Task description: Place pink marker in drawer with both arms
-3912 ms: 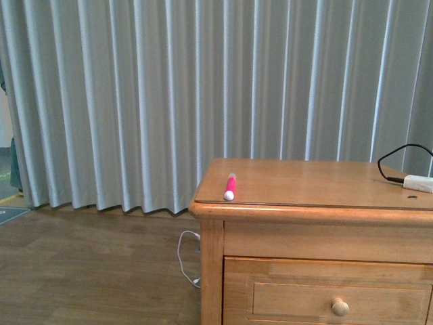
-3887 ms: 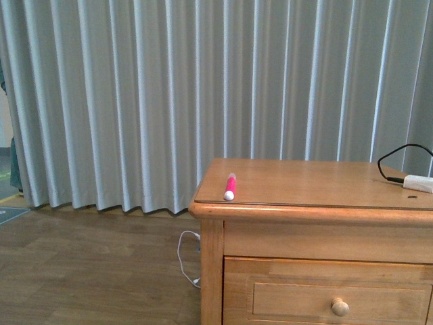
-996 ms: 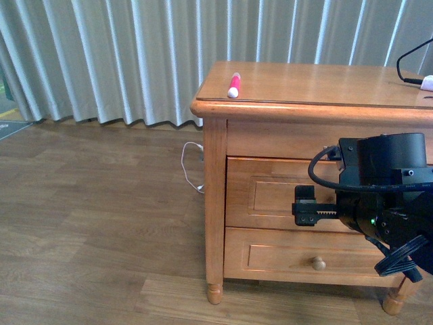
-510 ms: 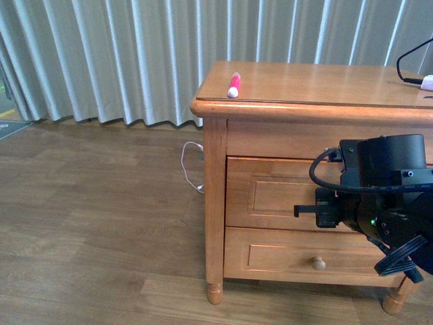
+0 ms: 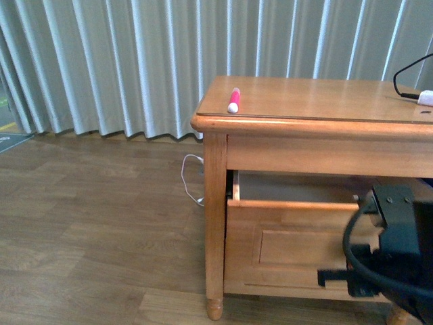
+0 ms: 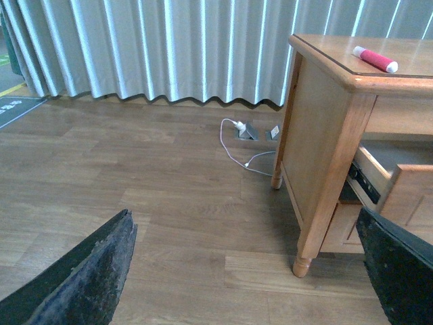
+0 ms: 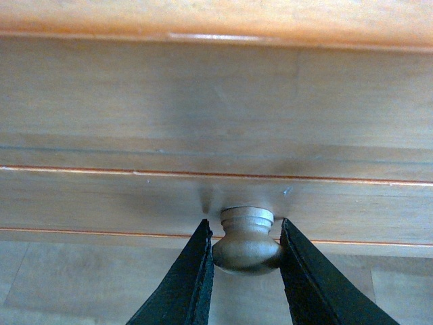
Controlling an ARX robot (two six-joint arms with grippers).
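1. Step in hand: opening the drawer (image 5: 291, 237). The right gripper (image 7: 245, 230) is clamped on the round knob (image 7: 247, 242), one finger pressed to each side. The drawer front stands out from the cabinet (image 5: 318, 128), with a dark gap behind its top edge.
2. Left gripper (image 6: 243, 217): fingers spread wide with nothing between them. It hangs low over the wooden floor (image 6: 169, 203), off the cabinet's side and well apart from it.
3. Pink marker (image 5: 233, 100): untouched, lying on the cabinet top near the front corner, white cap towards the front edge. It sits above the right gripper, over on the left arm's side. From the left gripper it is ahead, higher, and well apart.
4. Next move, as a judgement: the right gripper keeps the drawer drawn out, perhaps pulling further, since the inside is barely visible. The left gripper must rise to the top and set its fingers across the slim barrel, which may roll if nudged.
5. Against half a second ago: the drawer front was then flush with the cabinet and is now pulled forward. The right arm (image 5: 396, 250) sits lower and nearer the front camera. The marker holds the same spot.
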